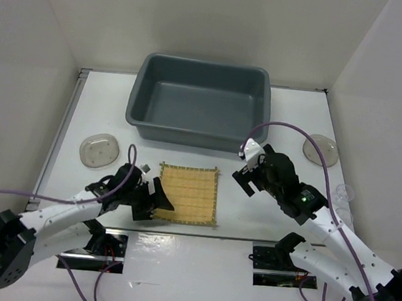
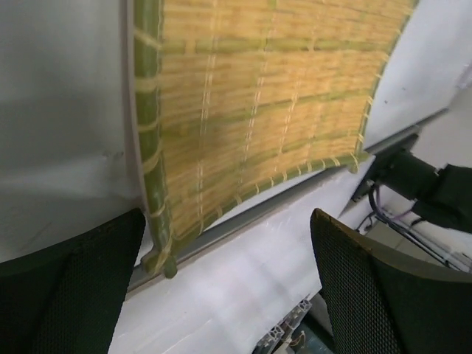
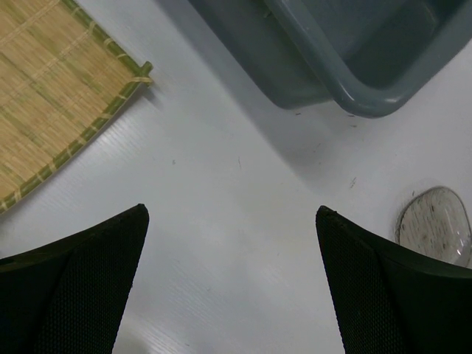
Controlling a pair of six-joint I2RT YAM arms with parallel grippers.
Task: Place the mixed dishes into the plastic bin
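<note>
The square tan bamboo mat (image 1: 188,194) lies flat on the white table in front of the grey plastic bin (image 1: 141,87). My left gripper (image 1: 158,202) is open and empty at the mat's near left corner; its wrist view shows the mat (image 2: 258,110) just ahead of the gripper (image 2: 228,221). My right gripper (image 1: 244,180) is open and empty, over bare table between the mat's right edge (image 3: 51,96) and the bin's corner (image 3: 354,96). One see-through plate (image 1: 98,150) lies at the left, another (image 1: 321,149) at the right, also in the right wrist view (image 3: 435,225). A small clear cup (image 1: 343,194) stands at the right wall.
White walls close in the table on the left, back and right. The table's near edge with a metal rail (image 2: 243,214) runs just below the mat. Purple cables loop from both arms.
</note>
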